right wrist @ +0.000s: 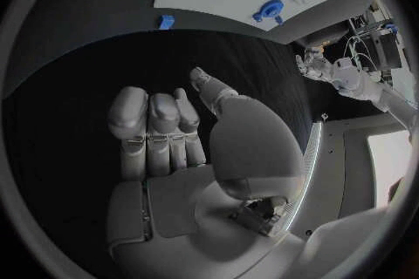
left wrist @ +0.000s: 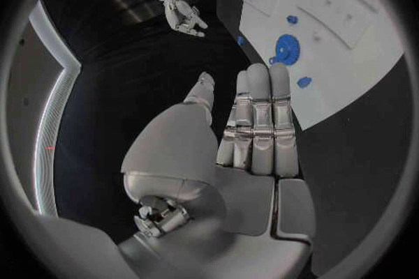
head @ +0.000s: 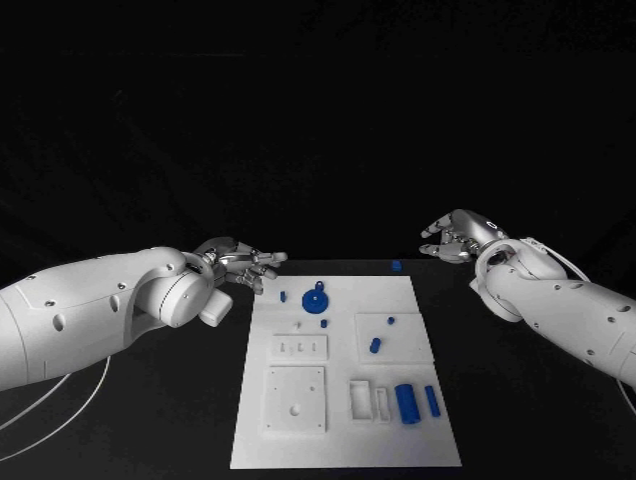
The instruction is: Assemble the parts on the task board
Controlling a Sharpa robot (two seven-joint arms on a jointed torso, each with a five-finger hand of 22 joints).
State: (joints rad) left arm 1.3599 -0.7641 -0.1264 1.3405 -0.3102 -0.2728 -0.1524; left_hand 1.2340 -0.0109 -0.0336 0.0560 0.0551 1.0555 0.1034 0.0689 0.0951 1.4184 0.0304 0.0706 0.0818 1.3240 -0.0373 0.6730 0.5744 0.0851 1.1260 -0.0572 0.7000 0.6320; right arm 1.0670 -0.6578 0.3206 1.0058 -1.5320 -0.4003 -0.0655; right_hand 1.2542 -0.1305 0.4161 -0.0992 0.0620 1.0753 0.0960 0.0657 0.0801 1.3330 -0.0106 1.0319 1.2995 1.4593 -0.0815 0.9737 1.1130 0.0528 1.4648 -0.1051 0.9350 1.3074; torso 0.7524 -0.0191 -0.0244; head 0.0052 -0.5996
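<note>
The white task board [head: 344, 375] lies in the middle of the black worktop [head: 145, 420], its long sides running away from the robot. Near its far end a blue gear-shaped part [head: 315, 301] rests on the board, with a small blue peg [head: 284, 296] just beside it toward the left hand and another tiny blue piece [head: 327, 323] a little nearer the robot. Toward the middle right of the board sit a small blue stud [head: 392, 320] and a short blue pin [head: 376, 346]. At the near right, two blue cylinders lie side by side: a thicker one [head: 408, 403] and a thinner one [head: 432, 401], next to a white slotted block [head: 363, 397]. One small blue piece [head: 395, 265] lies off the board on the worktop, just past its far right corner. The left hand [head: 246, 268] hovers beside the board's far left corner, fingers extended and close together, holding nothing; its wrist view shows the palm and straight fingers [left wrist: 258, 118] clear of any part. The right hand [head: 455, 238] hangs beyond the far right corner, apart from the board, fingers loosely curled with gaps between them and nothing in its grasp, as its wrist view confirms [right wrist: 161, 129].
</note>
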